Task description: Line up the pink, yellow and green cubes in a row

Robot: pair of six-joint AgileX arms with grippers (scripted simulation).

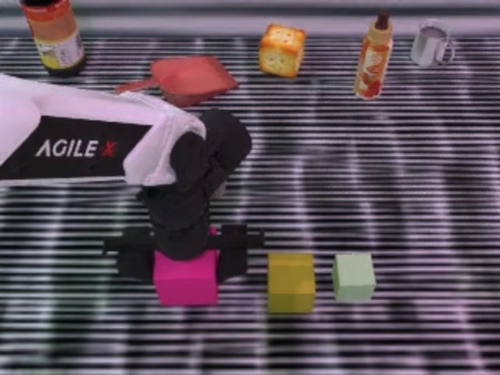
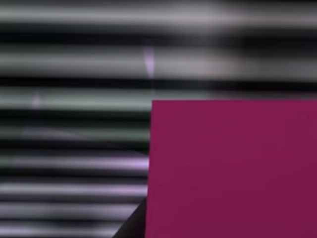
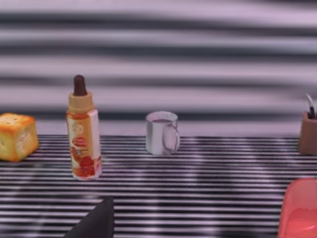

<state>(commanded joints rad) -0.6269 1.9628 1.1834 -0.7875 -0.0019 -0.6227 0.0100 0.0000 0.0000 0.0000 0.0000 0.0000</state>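
Down at the near side of the table, toward the top view's left, the left gripper (image 1: 186, 258) sits right over the pink cube (image 1: 186, 279), with a dark finger on each side of it. Pretty sure the fingers are touching the cube's sides, but honestly I can't tell if it's actually squeezing or has just let go, so I won't call it either way. The left wrist view has magenta filling its lower right, cube face right up against the camera.

Just to the right of the pink one is the yellow cube (image 1: 291, 282), then the green cube (image 1: 353, 276) a bit further right. All three look like they're roughly on one line already, big to small, with small gaps between them.

So my read: this is the last placement step, pink cube going down (or already down) at the left end of the row. Next move probably needs the fingers to spread and the arm to lift straight up, without nudging pink sideways into yellow.

Right arm isn't in the top view at all. Its wrist camera just looks across at the dropper bottle (image 3: 83, 135), steel mug (image 3: 162, 133) and the toast-like bread cube (image 3: 17, 136) at the far side.
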